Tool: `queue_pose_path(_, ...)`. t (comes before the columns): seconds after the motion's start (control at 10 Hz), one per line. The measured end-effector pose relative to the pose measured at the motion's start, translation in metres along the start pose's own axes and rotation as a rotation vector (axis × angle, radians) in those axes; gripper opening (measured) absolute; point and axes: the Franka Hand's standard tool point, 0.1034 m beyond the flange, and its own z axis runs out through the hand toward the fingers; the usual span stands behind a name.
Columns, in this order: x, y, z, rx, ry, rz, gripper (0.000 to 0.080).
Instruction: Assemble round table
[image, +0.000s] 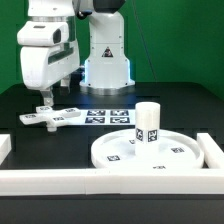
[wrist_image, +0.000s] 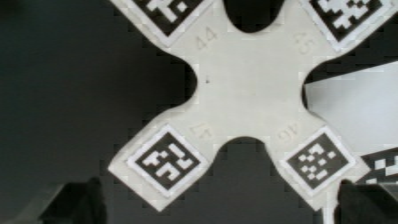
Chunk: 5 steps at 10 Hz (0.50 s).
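Flat white plastic cross-shaped piece (image: 52, 116) lies on the black tabletop (image: 50, 140) at middle left of the exterior view, end effector (image: 47, 98) released and empty just above it, likely lining up a grasp; short white cylindrical post (image: 147, 122) stands on large white rimmed disc (image: 185, 155), lower right.

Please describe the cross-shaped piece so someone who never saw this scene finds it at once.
Start at the large disc with the upright post. On the exterior view's left of it lies the rectangular marker board, then the cross-shaped piece. Only it has four tagged arms.
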Motion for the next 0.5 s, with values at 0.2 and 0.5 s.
queue_pose_path(0.2, -0.0102, -0.0078, 0.0056, 0.007, 0.000, -0.011, 0.0649)
queue_pose_path(0.5, -0.0135, -0.0094, 0.0065, 0.010, 0.001, -0.009, 0.0649)
